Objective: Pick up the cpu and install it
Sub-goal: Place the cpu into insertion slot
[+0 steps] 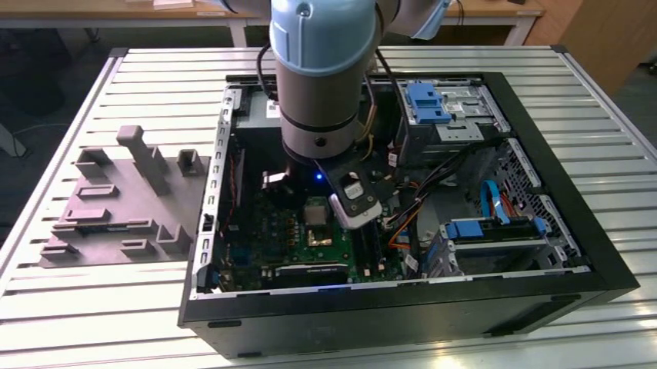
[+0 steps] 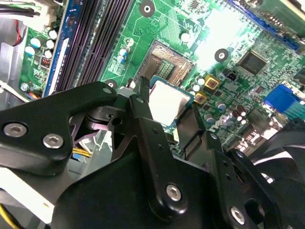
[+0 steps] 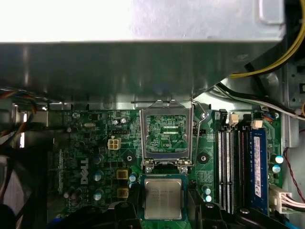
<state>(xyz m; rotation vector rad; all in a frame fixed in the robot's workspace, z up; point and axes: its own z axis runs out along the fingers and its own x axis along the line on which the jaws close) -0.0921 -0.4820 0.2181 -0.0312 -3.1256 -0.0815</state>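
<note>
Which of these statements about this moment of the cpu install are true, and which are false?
1. The gripper holds the cpu between its fingers. True.
2. The cpu is seated in the socket. False: the socket is empty, and the cpu is in the gripper, just beside it.
3. The socket is closed over. False: in both wrist views it is open, with its bare contact field showing in the second.
4. The arm reaches down into the open computer case. True.
5. The grey moulded block lies to the exterior view's right of the case. False: it lies to the exterior view's left.
</note>
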